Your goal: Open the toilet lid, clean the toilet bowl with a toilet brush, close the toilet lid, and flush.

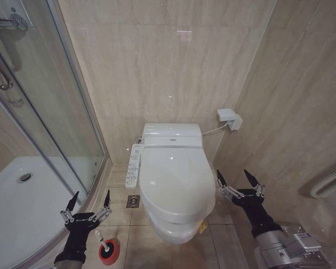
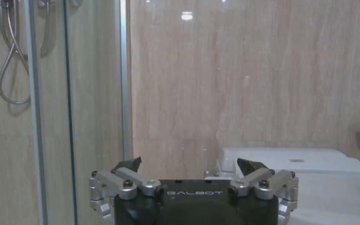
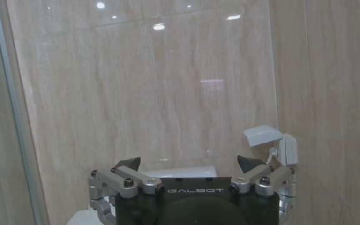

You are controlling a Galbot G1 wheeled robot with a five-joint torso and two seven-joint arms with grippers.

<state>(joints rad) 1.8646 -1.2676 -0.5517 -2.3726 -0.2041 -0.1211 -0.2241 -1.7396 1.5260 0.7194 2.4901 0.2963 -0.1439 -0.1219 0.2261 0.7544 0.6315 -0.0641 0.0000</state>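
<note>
From the head camera I see the toilet lid [image 1: 176, 179] down over the bowl, with my left end effector [image 1: 90, 204] spread open above the toilet brush [image 1: 107, 250] in its red holder on the floor, and my right end effector [image 1: 239, 180] open just beside the lid's right edge. On the left wrist camera that end effector [image 2: 189, 165] has its fingers apart, facing the tiled wall [image 2: 230, 79] beside the glass shower door [image 2: 55, 108]. On the right wrist camera the end effector [image 3: 189, 163] is likewise open, facing the wall with a white wall box [image 3: 273, 143] near it.
</note>
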